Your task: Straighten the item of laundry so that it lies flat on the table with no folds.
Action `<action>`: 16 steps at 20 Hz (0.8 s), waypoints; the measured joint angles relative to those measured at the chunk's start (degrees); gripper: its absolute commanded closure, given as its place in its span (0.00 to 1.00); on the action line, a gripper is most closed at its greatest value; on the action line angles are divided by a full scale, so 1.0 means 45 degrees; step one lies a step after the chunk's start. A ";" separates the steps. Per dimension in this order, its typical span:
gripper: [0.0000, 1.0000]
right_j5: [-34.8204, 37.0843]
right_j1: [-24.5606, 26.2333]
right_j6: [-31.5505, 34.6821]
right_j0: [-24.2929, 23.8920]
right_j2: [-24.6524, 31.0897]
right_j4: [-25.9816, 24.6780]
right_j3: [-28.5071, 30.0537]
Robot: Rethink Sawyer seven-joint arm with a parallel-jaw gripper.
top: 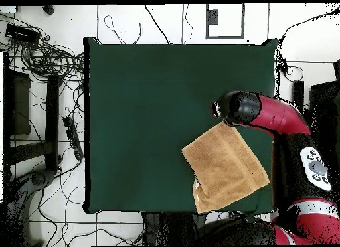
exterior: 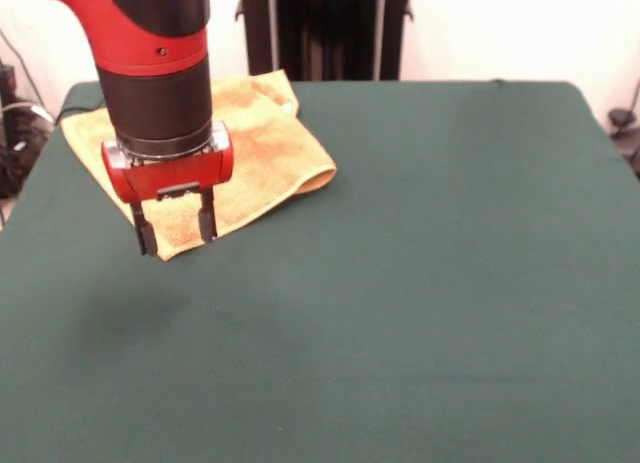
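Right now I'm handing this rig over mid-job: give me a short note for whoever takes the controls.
Gripper: open, holding nothing, fingers pointing down at the towel's corner.
Towel: lies rotated near one corner of the table, by the robot's side. One side is doubled over, a folded layer showing along the edge.
Done: most of the towel lies flat.
Left: grasp the folded layer, pull it open, and smooth the towel so it lies in a single layer.
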 measured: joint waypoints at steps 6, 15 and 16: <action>0.00 0.0388 -0.0080 0.0000 -0.0100 0.0020 -0.0195 -0.0240; 0.00 0.0388 -0.0590 0.0000 -0.0744 0.0117 -0.0753 -0.0242; 0.00 0.0388 -0.0621 0.0000 -0.0795 0.0127 -0.0790 -0.0240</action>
